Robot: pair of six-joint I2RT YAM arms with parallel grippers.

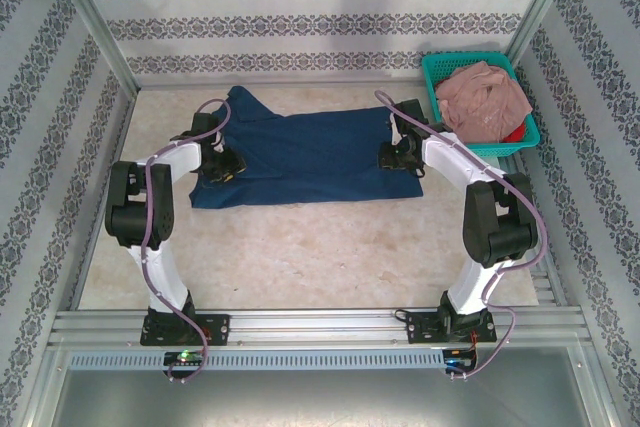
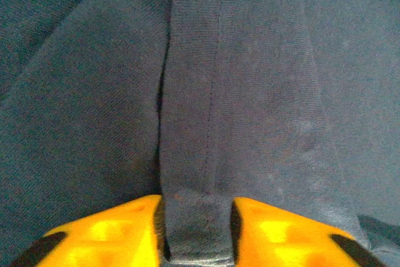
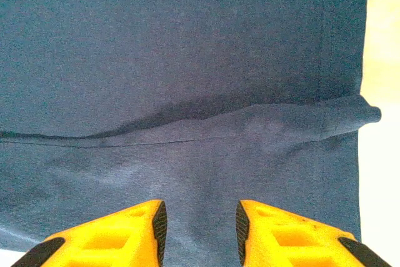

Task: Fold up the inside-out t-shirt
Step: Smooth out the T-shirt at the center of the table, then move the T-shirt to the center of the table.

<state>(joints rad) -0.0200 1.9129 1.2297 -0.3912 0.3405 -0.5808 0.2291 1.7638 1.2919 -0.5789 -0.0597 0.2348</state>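
Left hand (image 2: pixel 197 217) clamps a raised ridge of cloth at the end of the inside-out t-shirt (image 1: pixel 310 152) farthest from the teal basket (image 1: pixel 432 82). Its yellow fingers (image 2: pixel 119 229) press either side of the pleat, with a stitched edge showing between them. Your right hand (image 3: pixel 200 217) sits over the shirt's end nearest the basket, its fingers standing apart above navy cloth; they have not bitten into it. The shirt lies partly folded on the bench (image 1: pixel 300 247), beside the basket on the side toward your left arm. Its long axis runs straight away from the basket, so each hand is posted at one end and neither has the shorter reach. The near side looks folded over lengthwise already; the next move probably calls for you to carry both ends together, level, across that axis. The basket holds a dusty pink garment (image 1: pixel 485 97) heaped over something red (image 1: pixel 515 134).
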